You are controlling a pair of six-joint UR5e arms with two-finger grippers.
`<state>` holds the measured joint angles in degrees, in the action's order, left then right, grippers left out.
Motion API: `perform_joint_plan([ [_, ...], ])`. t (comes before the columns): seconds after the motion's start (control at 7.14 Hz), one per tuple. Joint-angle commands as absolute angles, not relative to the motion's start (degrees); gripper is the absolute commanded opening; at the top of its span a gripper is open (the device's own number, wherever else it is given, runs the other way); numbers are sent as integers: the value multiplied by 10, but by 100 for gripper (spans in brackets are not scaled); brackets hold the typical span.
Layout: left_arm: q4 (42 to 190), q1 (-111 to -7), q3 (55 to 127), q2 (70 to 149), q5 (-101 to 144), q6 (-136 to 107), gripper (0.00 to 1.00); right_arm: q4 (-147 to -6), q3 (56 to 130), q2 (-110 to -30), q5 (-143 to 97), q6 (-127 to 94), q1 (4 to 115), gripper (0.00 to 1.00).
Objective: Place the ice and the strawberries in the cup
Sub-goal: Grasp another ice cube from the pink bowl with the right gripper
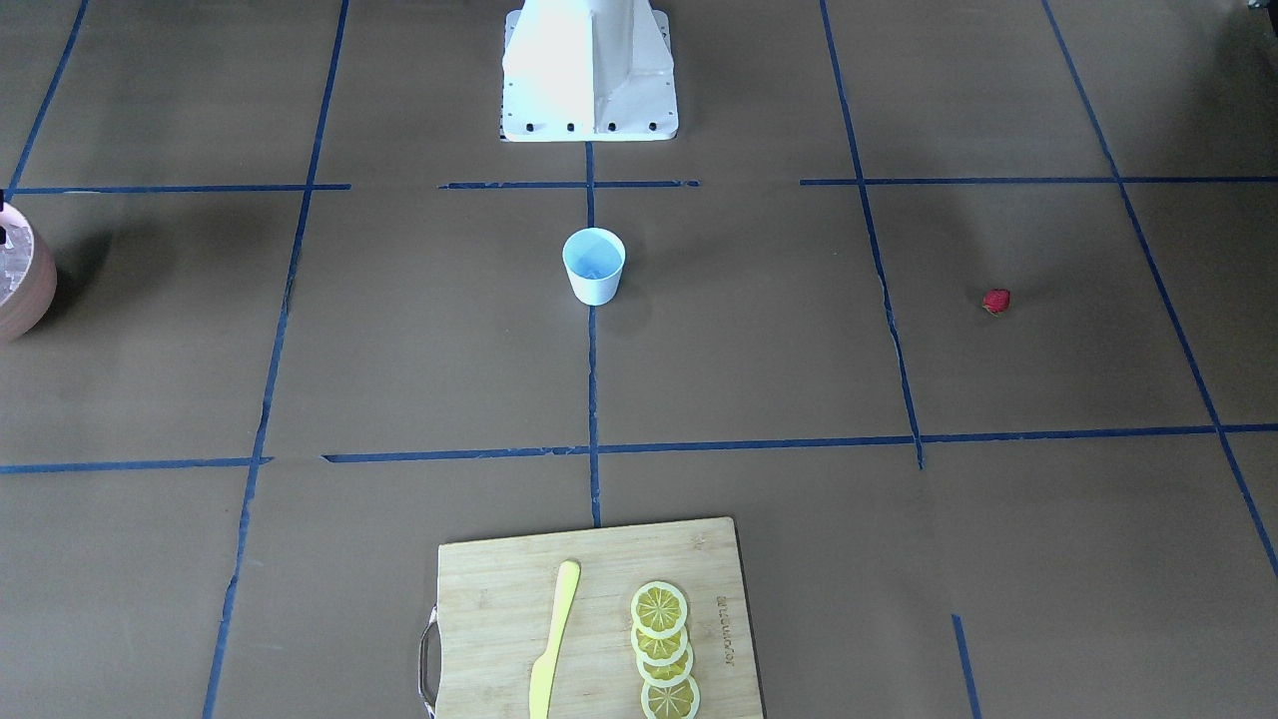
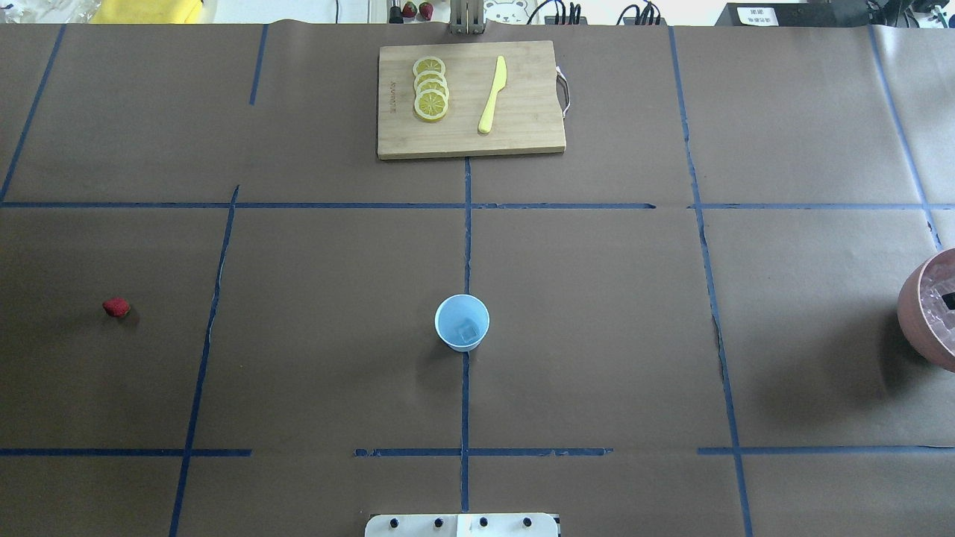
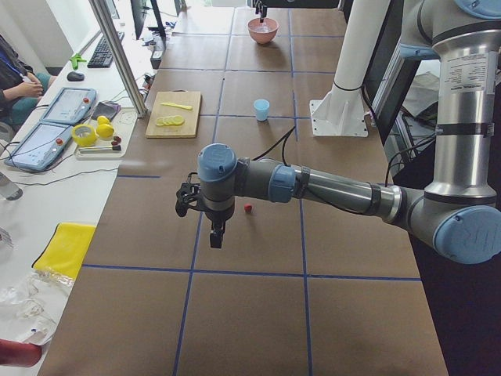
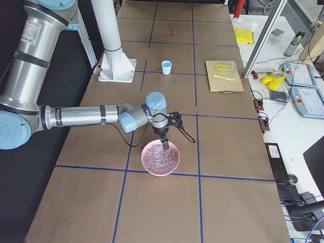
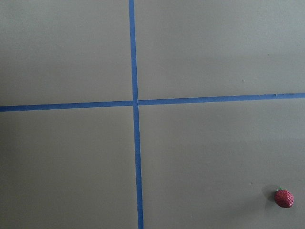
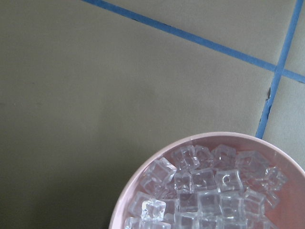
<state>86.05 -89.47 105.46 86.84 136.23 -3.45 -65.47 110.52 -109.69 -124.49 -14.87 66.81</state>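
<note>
**Cup stood mid-table, both grips unreadable**

You had the cup [image 2: 462, 322] alone at mid-table, and the overhead view showed one ice cube [image 2: 468, 333] inside. The strawberry [image 2: 116, 306] lay well apart on the left. The bowl [image 2: 914, 317] of ice [image 6: 205, 191] sat far right. The cutting board [image 2: 522, 130], lemon slices [image 2: 430, 88] and knife [image 2: 492, 95] lay beyond. Only the side views showed the left gripper [image 3: 217, 235] near the berry and the right gripper [image 4: 164, 144] over the bowl. I cannot tell how far either stood open.

One cup [image 2: 462, 322], one strawberry [image 2: 116, 306], four lemon slices [image 2: 430, 88]

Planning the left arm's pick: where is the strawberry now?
In the overhead view the strawberry lies far left, the robot's left side, level with the cup but well apart.
</note>
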Motion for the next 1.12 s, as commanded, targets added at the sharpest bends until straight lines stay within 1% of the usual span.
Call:
perform_joint_plan([
  [0.0,860,-895,1056,868,1362,-34,100,-652,1094,-1103,-1267,-145,668,87],
  [0.14,860,-895,1056,868,1362,-34,100,-656,1093,-1105,-1267,-133,668,82],
  [0.42,860,-895,1056,868,1362,-34,100,-658,1083,-1113,-1260,-77,667,76],
  [0.84,860,-895,1057,868,1362,-34,100,-658,1069,-1104,-1252,-57,646,70],
  [0.98,860,-895,1057,868,1362,-34,100,-658,1068,-1102,-1252,-57,643,66],
])
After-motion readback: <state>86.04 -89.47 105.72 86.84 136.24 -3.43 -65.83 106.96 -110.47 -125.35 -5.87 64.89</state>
